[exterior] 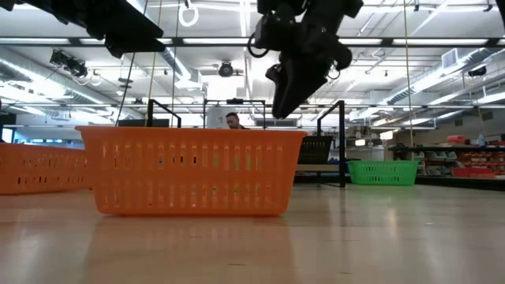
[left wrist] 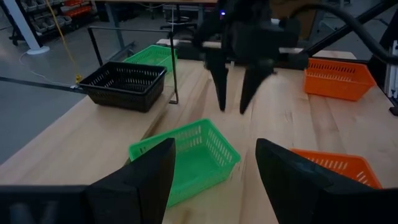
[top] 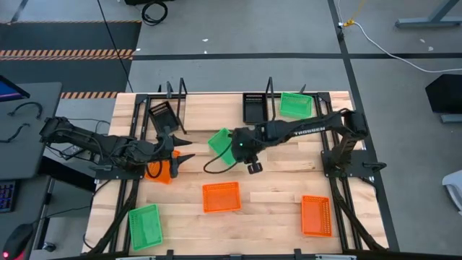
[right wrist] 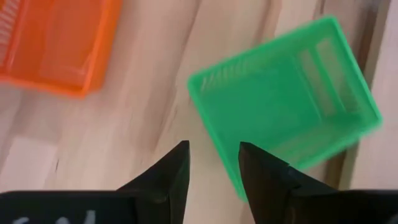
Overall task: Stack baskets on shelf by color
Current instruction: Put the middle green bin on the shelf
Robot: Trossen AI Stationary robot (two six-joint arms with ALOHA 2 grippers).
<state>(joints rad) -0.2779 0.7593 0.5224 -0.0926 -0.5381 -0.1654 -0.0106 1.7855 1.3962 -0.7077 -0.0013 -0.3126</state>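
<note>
green basket lies on the worktop just below the right claw, whose fingers stand apart, empty. left claw waits at nine o'clock, fingers apart.

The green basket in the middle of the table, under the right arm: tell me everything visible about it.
The green basket is a small rectangular tub of bright green plastic with perforated mesh walls and a plain rim. It is empty and open side up, turned askew to the table's edges, lying on the pale wooden table just in front of the shelf. The right hand hangs just above it, fingers apart, with nothing between them. Nothing seems to touch it except the table.
</note>
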